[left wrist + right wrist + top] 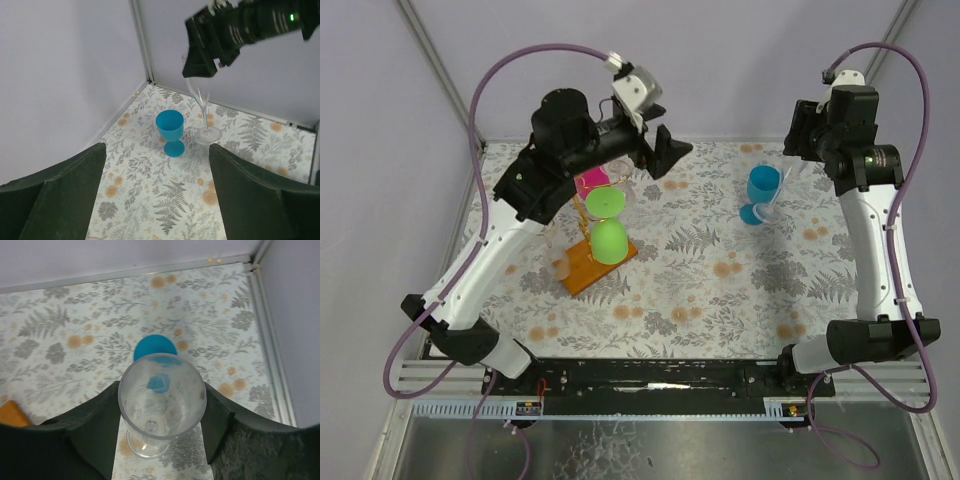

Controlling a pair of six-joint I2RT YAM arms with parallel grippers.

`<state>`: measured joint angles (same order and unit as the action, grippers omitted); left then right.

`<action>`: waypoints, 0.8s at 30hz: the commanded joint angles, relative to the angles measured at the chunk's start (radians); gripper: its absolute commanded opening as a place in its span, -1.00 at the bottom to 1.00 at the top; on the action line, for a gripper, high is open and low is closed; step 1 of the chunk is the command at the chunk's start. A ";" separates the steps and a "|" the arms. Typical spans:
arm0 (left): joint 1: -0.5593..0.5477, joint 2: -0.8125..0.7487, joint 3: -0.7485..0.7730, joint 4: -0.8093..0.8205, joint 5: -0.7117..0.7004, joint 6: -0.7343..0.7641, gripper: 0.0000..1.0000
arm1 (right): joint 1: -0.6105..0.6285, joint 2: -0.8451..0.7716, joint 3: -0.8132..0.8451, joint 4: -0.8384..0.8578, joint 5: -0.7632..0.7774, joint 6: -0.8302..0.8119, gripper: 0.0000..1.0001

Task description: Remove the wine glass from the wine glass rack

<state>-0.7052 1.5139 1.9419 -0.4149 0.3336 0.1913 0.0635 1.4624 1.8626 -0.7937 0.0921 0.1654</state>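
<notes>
The table (720,300) is covered with a pale cloth printed with grey ferns and orange blossoms. On its left half stands the wine glass rack (586,270), its flat orange-brown wooden base lying at an angle to the table's edges. Toward the far right corner a blue goblet (170,131) stands upright, and just beside it a clear wine glass (207,134) is held in the air by the right gripper.

Clear glossy wine glass (162,395), wooden rack base (582,276)
</notes>
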 commanded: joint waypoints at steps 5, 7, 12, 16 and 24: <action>0.151 0.041 0.134 -0.025 0.131 -0.315 0.65 | -0.002 -0.110 -0.198 0.279 0.255 -0.117 -0.25; 0.184 0.045 0.149 -0.020 0.148 -0.351 0.65 | -0.002 -0.110 -0.242 0.304 0.286 -0.153 -0.24; 0.255 0.047 0.166 -0.014 0.196 -0.421 0.66 | -0.002 -0.125 -0.397 0.440 0.359 -0.192 -0.24; 0.306 0.040 0.165 -0.015 0.241 -0.481 0.74 | -0.004 -0.146 -0.534 0.614 0.379 -0.215 -0.24; 0.360 0.021 0.165 -0.051 0.328 -0.535 1.00 | -0.033 -0.109 -0.726 0.962 0.373 -0.259 -0.25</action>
<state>-0.3668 1.5566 2.0792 -0.4458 0.5911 -0.2924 0.0540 1.3594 1.1748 -0.1291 0.4290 -0.0536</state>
